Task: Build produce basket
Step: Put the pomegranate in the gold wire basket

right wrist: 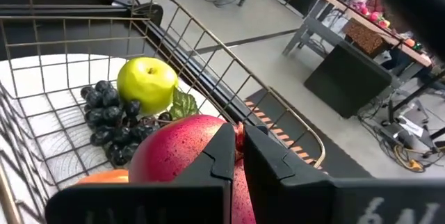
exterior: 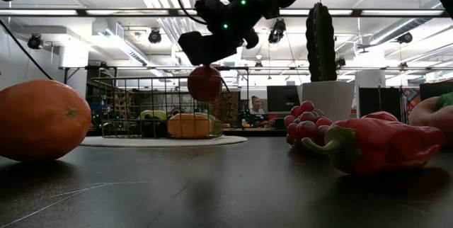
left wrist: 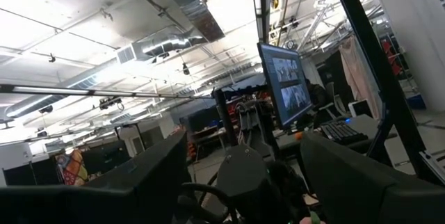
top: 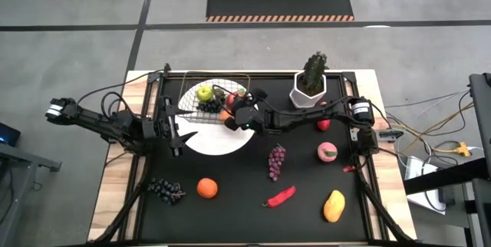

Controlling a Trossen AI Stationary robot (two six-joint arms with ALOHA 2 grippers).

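While left gripper (top: 175,132) waits beside plate (top: 219,141), fingers spread, right gripper (top: 232,116) pinches red apple (right wrist: 182,160) above basket (top: 188,97), green apple (top: 204,93), grapes (right wrist: 111,123) inside

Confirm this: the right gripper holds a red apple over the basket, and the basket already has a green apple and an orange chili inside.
Not quite. The right gripper does hold the red apple over the basket, with the green apple inside, but the right wrist view shows dark grapes, not a chili. The chili lies on the table.
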